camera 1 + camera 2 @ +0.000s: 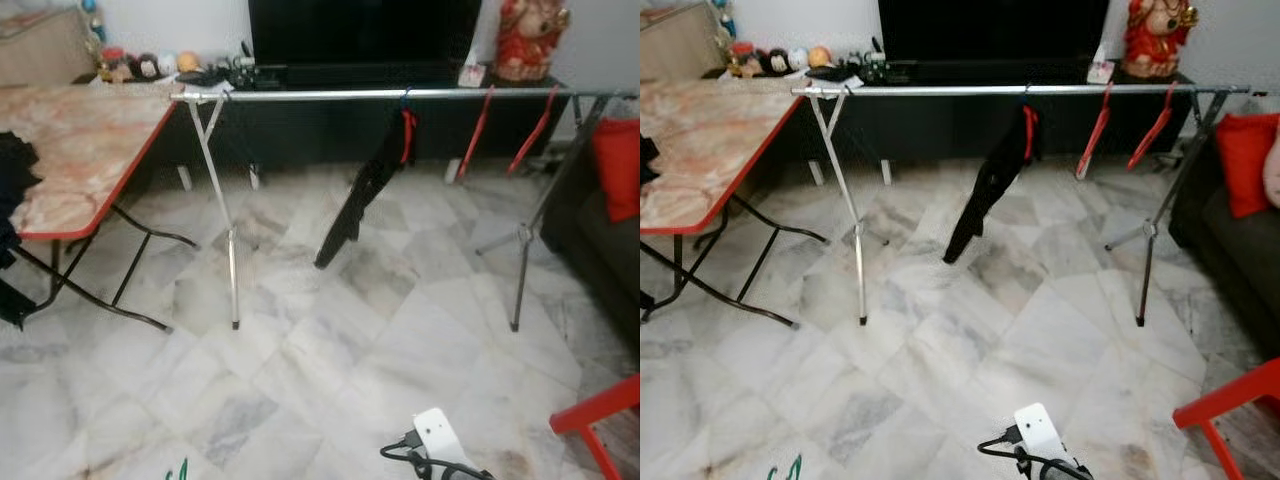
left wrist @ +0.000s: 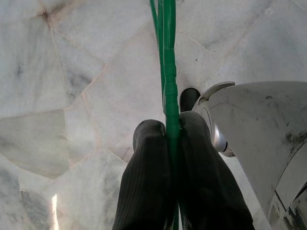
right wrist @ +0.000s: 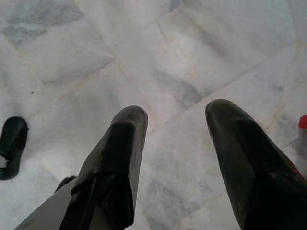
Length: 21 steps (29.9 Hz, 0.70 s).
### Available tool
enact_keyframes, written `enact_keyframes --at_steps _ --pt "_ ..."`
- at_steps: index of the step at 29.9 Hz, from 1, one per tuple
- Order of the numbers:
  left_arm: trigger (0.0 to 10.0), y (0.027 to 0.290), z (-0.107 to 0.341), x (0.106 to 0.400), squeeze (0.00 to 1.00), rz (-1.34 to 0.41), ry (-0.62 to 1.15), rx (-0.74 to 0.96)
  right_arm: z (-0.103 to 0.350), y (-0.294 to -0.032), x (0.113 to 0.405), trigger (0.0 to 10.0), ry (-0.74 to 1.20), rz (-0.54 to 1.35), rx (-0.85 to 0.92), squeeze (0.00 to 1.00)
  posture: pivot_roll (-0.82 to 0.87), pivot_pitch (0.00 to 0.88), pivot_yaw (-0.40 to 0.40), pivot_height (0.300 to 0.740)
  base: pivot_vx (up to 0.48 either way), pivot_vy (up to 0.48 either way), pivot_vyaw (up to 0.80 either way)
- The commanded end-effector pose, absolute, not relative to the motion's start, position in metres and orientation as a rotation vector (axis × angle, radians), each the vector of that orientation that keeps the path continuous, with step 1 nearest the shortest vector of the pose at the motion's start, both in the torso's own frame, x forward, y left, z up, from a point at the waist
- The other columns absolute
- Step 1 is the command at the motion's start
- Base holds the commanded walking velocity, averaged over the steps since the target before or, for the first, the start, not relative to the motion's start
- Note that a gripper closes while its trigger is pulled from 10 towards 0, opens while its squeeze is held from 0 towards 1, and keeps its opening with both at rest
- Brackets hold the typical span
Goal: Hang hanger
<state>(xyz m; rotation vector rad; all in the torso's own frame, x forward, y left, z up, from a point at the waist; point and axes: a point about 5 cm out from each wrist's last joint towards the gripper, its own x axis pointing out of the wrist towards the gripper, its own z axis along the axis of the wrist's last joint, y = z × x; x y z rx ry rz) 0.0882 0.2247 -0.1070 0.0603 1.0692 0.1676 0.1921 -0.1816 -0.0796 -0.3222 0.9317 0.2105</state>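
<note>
Gripping a green hanger (image 2: pixel 169 72), the left pincer (image 2: pixel 171 139) is clamped over marble floor (image 2: pixel 72 72). Right pincer (image 3: pixel 175 124) hangs apart. Head views show the rail (image 1: pixel 400 94) ahead, carrying red hangers (image 1: pixel 478 130).

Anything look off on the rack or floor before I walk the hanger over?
One oddity: the black garment hangs lopsided off its blue hanger on the rack rail, trailing diagonally toward the floor. The left gripper is shut on the green hanger.
</note>
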Motion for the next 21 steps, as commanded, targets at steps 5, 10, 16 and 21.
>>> enact_keyframes --at_steps 5,10,16,21 --pt "10.0 0.2198 -0.1098 0.0819 0.0 0.148 1.1 0.04 -0.0765 -0.1757 0.1984 10.0 0.893 0.209 -0.309 0.0 -0.11 0.0 0.011 0.74 0.344 0.0 0.0" --pt "10.0 0.223 -0.1096 0.0793 0.0 0.149 1.104 0.042 -0.0766 -0.1764 0.1984 10.0 0.896 0.197 -0.314 0.0 -0.11 0.0 0.01 0.74 0.362 0.0 0.0" --pt "10.0 0.2222 -0.11 0.0779 0.0 0.151 1.105 0.037 -0.0764 -0.1767 0.1989 10.0 0.894 0.185 -0.308 0.0 -0.11 0.0 0.009 0.74 0.366 0.0 -0.59" --pt "10.0 0.2181 -0.1113 0.0755 0.0 0.146 1.112 0.035 -0.0764 -0.1766 0.1988 10.0 0.894 0.185 -0.31 0.0 -0.12 0.0 0.011 0.74 0.367 0.0 -0.74"
